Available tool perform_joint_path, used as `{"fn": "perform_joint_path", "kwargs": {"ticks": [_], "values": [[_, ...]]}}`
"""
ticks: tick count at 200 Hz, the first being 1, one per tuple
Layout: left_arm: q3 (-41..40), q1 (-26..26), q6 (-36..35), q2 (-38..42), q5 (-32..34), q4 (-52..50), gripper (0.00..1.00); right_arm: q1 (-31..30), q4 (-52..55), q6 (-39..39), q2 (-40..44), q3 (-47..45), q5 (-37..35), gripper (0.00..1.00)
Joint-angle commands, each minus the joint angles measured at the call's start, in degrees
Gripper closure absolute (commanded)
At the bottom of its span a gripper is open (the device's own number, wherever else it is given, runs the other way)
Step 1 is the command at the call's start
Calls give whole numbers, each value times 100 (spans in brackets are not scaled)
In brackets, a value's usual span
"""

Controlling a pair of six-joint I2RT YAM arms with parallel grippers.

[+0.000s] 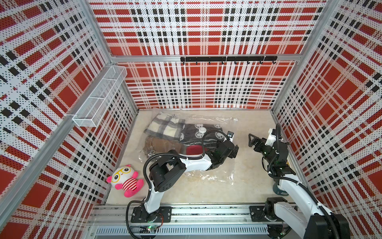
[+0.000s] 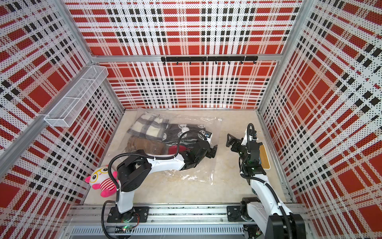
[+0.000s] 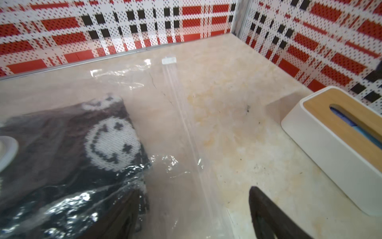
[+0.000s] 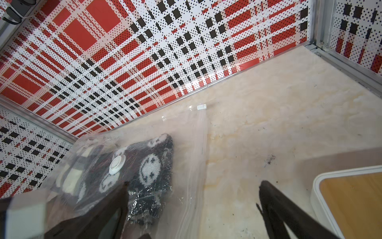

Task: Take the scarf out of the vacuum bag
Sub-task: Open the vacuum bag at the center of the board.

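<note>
Both left gripper (image 1: 234, 149) and right gripper (image 1: 253, 141) gape empty mid-frame; the clear crinkly plastic vacuum bag (image 1: 215, 175) looks slippery, best pinched at its zip-seal edge (image 3: 186, 124), its folded scarves (image 3: 82, 144) soft and light.

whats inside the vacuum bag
Through the clear vacuum bag: a cream-and-grey plaid scarf, a dark knit with white smiley faces, brown fabric and a red piece. The left arm covers part of the red piece; anything beneath the pile is hidden.

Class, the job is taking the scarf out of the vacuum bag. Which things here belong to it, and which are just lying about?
Job: vacuum bag; folded scarves inside it.
Lying about: plush toy; tissue box; wire basket; hook rail.
</note>
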State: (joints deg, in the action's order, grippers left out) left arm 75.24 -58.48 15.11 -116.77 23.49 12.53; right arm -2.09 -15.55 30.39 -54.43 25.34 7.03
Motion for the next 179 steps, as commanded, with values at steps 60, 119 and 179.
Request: {"fn": "perform_joint_path", "kwargs": {"ticks": [60,119,179], "values": [[1469,-334,28,-1323,1173,-1348,24,46,-9,90,1,-13,-67,0],[2237,-503,165,-1934,2086,-2142,40,55,-44,90,-61,-27,-51,0],[2367,-550,211,-1852,2581,-2220,95,55,-97,90,-57,-69,-57,0]]}}
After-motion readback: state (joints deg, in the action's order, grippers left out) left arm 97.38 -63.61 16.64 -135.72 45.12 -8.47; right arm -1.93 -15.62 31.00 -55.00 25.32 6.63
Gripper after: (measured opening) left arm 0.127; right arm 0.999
